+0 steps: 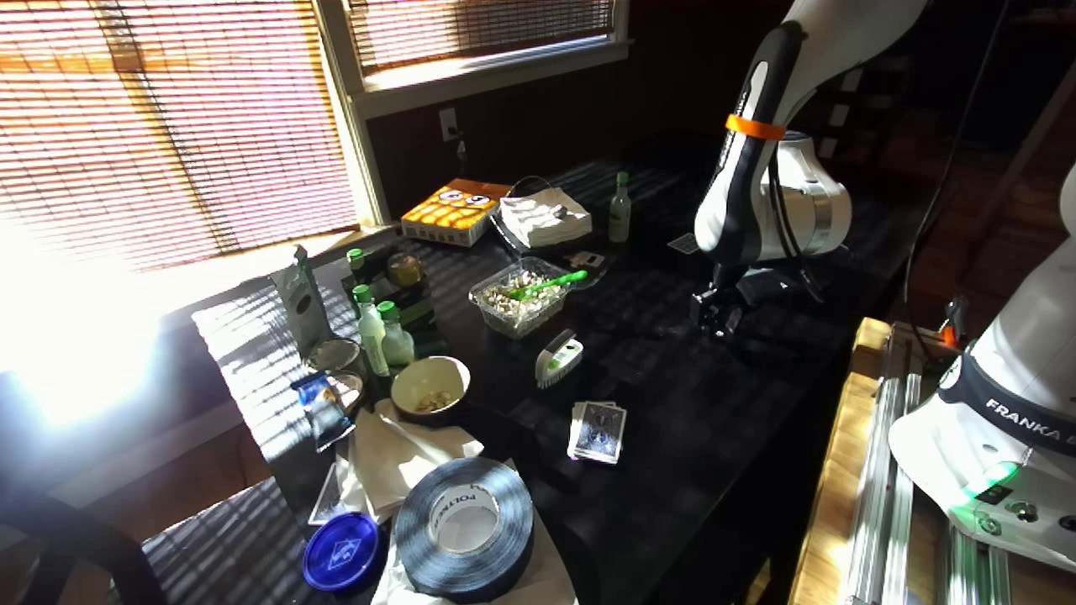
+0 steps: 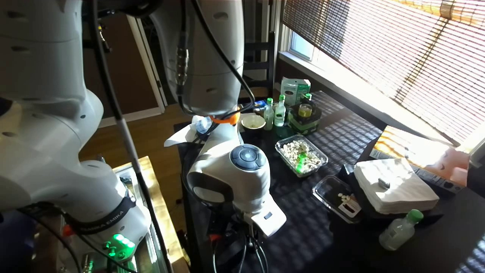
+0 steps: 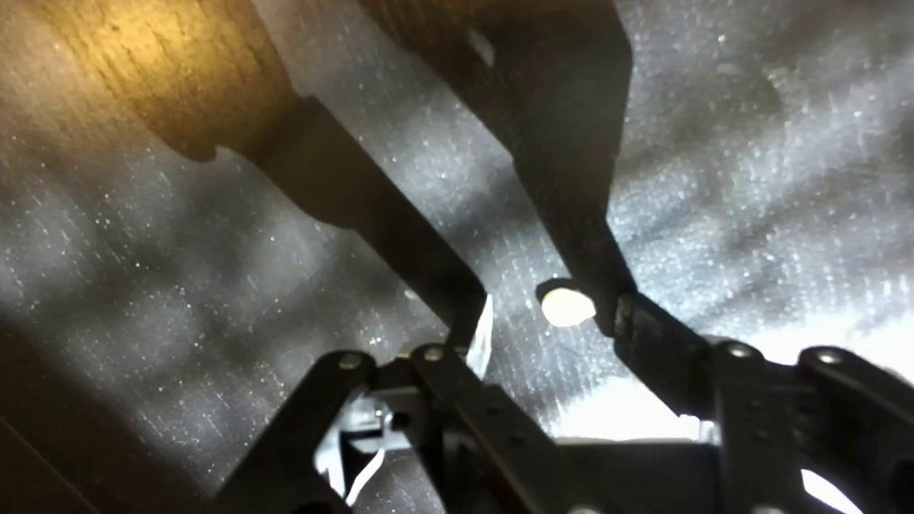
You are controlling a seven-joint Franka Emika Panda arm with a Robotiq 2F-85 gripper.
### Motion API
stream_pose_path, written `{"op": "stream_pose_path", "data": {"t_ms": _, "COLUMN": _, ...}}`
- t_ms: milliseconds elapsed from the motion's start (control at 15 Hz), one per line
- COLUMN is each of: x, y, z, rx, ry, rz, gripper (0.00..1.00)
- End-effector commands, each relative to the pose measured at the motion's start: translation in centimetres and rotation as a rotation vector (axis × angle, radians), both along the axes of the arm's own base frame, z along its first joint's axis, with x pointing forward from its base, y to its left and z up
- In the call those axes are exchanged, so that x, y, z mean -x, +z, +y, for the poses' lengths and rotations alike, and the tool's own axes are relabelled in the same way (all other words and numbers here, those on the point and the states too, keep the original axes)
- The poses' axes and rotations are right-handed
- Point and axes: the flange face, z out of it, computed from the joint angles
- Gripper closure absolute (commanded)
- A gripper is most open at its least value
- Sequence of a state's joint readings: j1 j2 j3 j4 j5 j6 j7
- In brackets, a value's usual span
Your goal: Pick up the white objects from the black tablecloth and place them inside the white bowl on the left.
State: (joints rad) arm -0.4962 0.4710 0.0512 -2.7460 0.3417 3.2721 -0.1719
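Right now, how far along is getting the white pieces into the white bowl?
Not done yet: pale pieces lie in the cream-white bowl, though how they got there doesn't show.
In hand: the gripper stands open around a small white piece on the black tablecloth, not yet gripped.
Left: grip it, then drop it in the bowl; whether others lie elsewhere, I can't tell.

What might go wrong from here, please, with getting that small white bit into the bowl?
In the wrist view, the white bit appears nearer one finger of the open gripper, so closing might nudge it away. Being so small on the black tablecloth, it could be missed or slip out. At the white bowl, the green-capped bottles close beside it might get knocked.
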Motion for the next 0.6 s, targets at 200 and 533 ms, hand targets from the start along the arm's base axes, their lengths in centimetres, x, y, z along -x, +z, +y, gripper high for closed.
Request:
{"op": "stream_pose_path", "data": {"t_ms": 200, "x": 0.37, "y": -0.08, "z": -0.15, "rx": -0.002, "ry": -0.027, "rz": 0.007, "gripper": 0.99}}
{"op": "stream_pose_path", "data": {"t_ms": 533, "x": 0.02, "y": 0.37, "z": -0.08, "rx": -0.003, "ry": -0.040, "rz": -0.003, "gripper": 0.97}}
